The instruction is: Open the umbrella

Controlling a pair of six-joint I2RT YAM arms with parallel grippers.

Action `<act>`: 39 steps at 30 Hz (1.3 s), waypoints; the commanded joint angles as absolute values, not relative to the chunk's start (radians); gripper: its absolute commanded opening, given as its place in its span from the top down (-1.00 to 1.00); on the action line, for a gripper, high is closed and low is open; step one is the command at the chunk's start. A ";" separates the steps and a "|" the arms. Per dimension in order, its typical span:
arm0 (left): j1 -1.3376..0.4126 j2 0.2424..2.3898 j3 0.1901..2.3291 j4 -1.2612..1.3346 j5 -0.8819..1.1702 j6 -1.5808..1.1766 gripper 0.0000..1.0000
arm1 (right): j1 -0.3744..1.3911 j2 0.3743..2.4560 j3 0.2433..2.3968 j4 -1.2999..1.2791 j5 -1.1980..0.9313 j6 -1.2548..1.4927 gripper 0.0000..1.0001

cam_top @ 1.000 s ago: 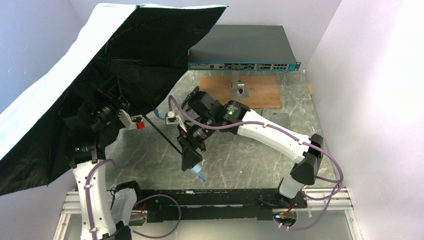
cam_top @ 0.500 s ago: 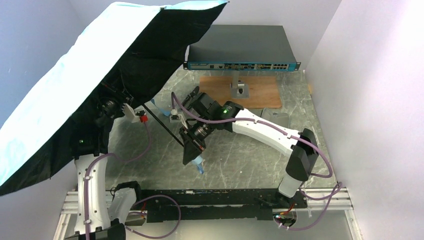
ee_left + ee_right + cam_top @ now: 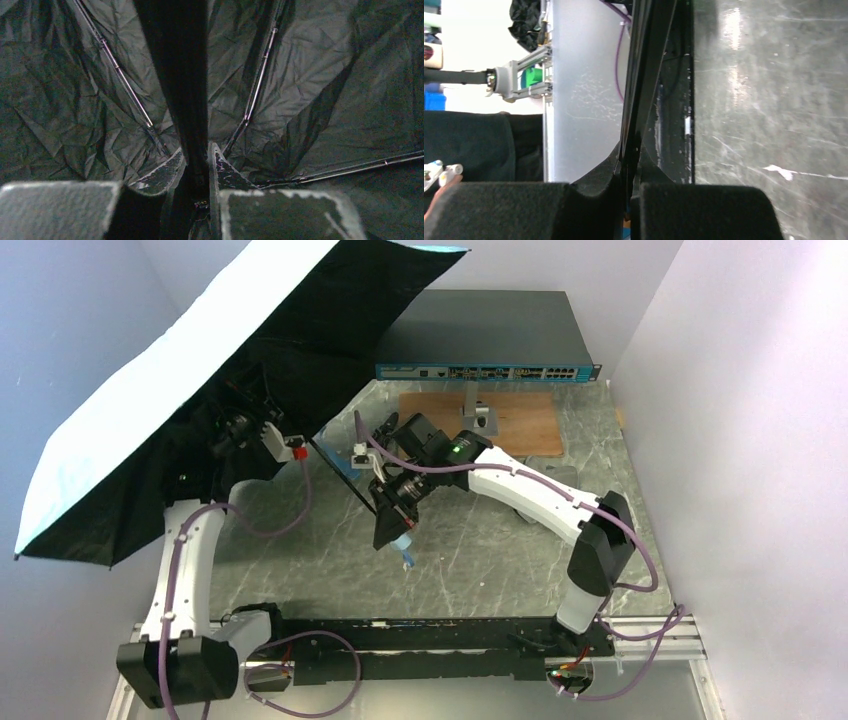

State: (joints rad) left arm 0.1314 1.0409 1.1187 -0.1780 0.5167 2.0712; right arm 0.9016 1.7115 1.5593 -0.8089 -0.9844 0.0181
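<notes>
Open umbrella (image 3: 150, 410), tilted over the left side of the surface (image 3: 500, 550). Its canopy hid the left gripper (image 3: 197, 167) from above; the wrist view showed that gripper clamped on the black shaft (image 3: 340, 475) near the hub of the ribs. The left arm reached up and back beneath the canopy. The right arm stretched leftward, the right gripper (image 3: 630, 172) pinched tight on the shaft just above the partly hidden pale-blue handle (image 3: 404, 558).

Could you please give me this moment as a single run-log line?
umbrella: open | left gripper: shut on shaft under canopy | right gripper: shut on shaft near handle
</notes>
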 commanded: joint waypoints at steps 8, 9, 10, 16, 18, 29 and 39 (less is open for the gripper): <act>0.206 1.290 1.363 0.337 -0.128 2.223 0.66 | 0.942 1.717 1.573 -1.465 -0.960 -0.467 1.00; 0.213 1.303 1.377 0.338 -0.139 2.219 0.64 | 0.942 1.712 1.565 -1.475 -0.956 -0.480 1.00; 0.220 1.315 1.393 0.338 -0.148 2.218 0.62 | 0.942 1.707 1.556 -1.483 -0.948 -0.487 1.00; 0.297 1.383 1.489 0.331 -0.186 2.206 0.65 | 0.943 1.681 1.516 -1.497 -0.921 -0.496 1.00; 0.321 1.399 1.525 0.323 -0.190 2.204 0.66 | 0.948 1.679 1.518 -1.499 -0.912 -0.496 1.00; 0.415 1.528 1.727 0.296 -0.246 2.212 0.68 | 0.971 1.684 1.519 -1.500 -0.884 -0.499 1.00; 0.422 1.481 1.660 0.314 -0.151 2.201 0.96 | 0.975 1.710 1.565 -1.501 -0.896 -0.509 1.00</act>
State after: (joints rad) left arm 0.1505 1.4918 1.6051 -0.4911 0.4725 2.0716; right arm 0.8425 1.7596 1.6344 -0.7811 -0.6209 -0.1719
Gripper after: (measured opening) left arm 0.198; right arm 0.095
